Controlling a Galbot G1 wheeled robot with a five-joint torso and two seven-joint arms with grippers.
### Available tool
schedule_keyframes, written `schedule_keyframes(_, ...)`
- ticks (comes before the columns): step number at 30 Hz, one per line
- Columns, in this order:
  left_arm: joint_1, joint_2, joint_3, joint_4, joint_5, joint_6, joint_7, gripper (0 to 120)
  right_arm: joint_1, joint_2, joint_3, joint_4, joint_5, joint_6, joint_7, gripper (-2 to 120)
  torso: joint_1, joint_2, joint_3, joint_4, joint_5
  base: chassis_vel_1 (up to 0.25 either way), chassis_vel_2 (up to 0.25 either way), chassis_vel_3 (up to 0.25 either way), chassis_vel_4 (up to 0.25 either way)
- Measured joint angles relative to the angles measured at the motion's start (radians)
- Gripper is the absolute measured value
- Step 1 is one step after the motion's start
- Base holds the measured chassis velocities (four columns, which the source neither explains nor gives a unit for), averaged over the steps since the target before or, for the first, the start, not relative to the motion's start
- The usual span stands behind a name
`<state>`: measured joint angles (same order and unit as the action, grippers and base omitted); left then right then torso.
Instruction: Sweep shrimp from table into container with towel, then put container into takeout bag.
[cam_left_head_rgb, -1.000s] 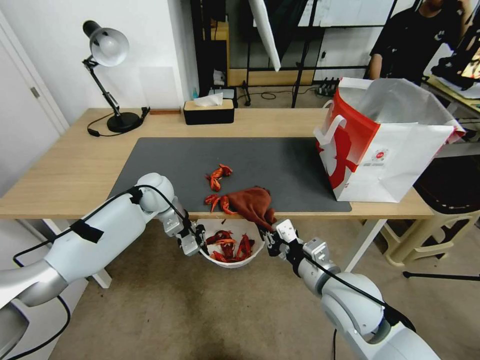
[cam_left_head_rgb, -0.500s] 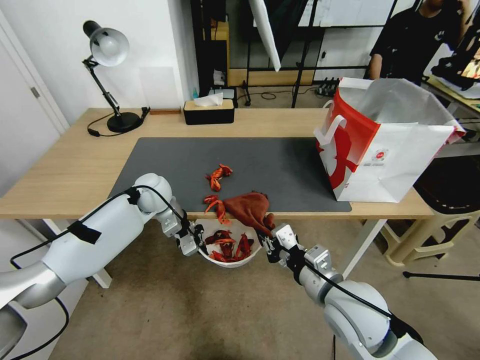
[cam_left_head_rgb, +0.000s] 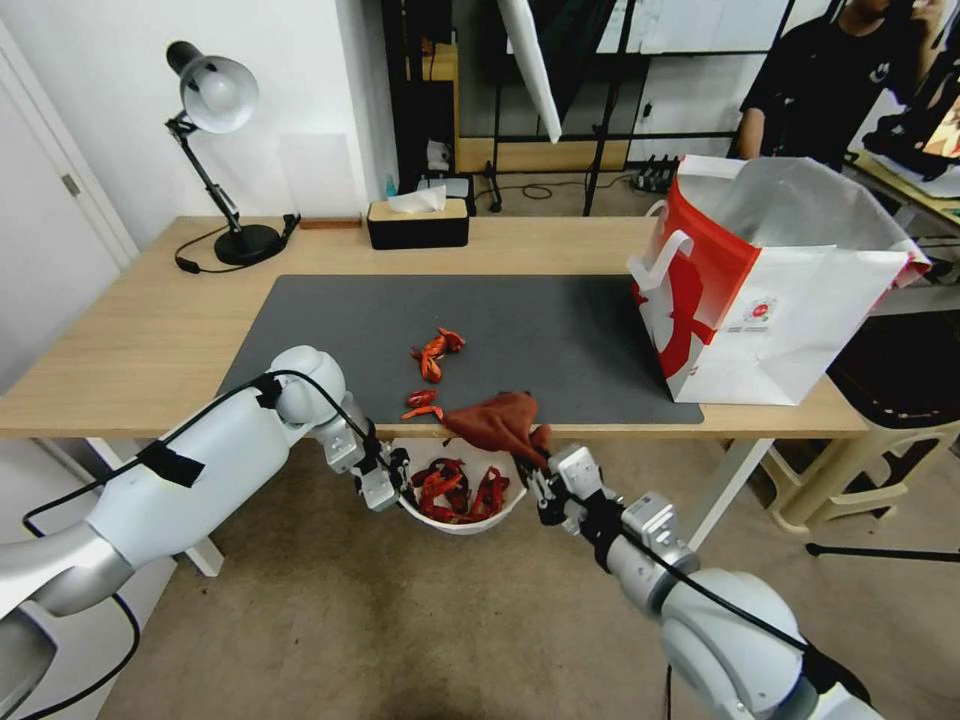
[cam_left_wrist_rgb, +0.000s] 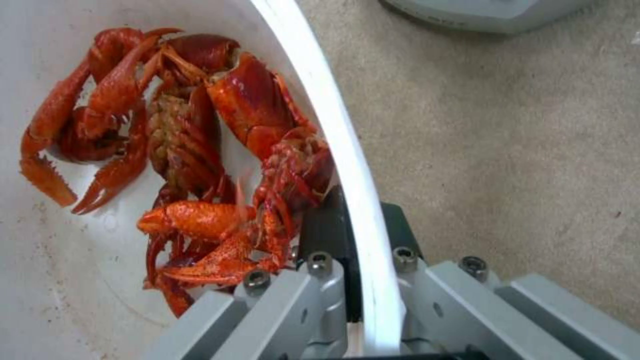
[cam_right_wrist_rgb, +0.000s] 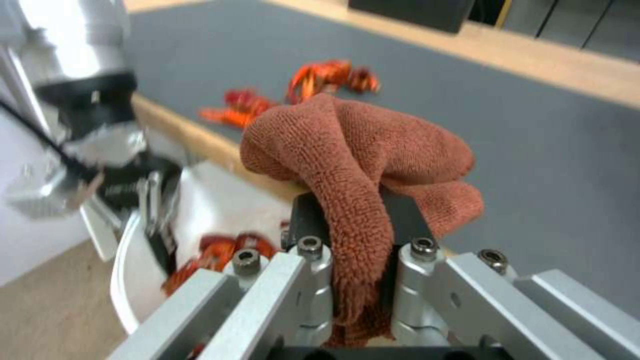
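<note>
The right gripper is pinching the towel between its two dark fingers; the cloth is bunching up over the near edge of the table, its folds lying on the grey mat; a few shrimp are lying on the mat just beyond the towel; below the table edge the left gripper is clamping the rim of the container, which is holding more shrimp inside.
</note>
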<state>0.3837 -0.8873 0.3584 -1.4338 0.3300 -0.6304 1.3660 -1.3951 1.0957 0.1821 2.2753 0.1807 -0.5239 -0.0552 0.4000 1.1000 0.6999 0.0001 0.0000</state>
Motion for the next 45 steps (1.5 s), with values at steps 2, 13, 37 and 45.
schedule_keyframes(2, 0.0, -0.004, 0.0, -0.001, 0.0, 0.0, 0.0, 0, 0.01, -0.007, 0.023, 0.031, 0.018, -0.009, 0.007, 4, 0.0, 0.0, 0.0, -0.0003, 0.0, 0.0, 0.0, 0.0, 0.0)
schedule_keyframes(13, 0.019, 0.023, -0.023, -0.004, -0.005, -0.003, -0.001, 0, 0.359, -0.019, 0.062, -0.208, 0.314, 0.152, 0.047, 4, 0.0, 0.0, 0.0, 0.0001, -0.0001, 0.0, 0.0, 0.0, 0.0)
schedule_keyframes(37, 0.071, 0.041, -0.106, 0.023, -0.005, -0.028, -0.001, 0, 0.892, 0.13, -0.312, -0.865, 0.283, 0.131, -0.003, 4, 0.0, 0.0, 0.0, -0.0002, -0.0002, 0.0, 0.0, 0.0, 0.0)
schedule_keyframes(45, 0.087, 0.041, -0.128, 0.025, -0.005, -0.032, -0.002, 0, 0.899, 0.125, -0.364, -0.877, 0.29, 0.123, -0.056, 4, 0.0, 0.0, 0.0, 0.0, -0.0001, 0.0, 0.0, 0.0, 0.0)
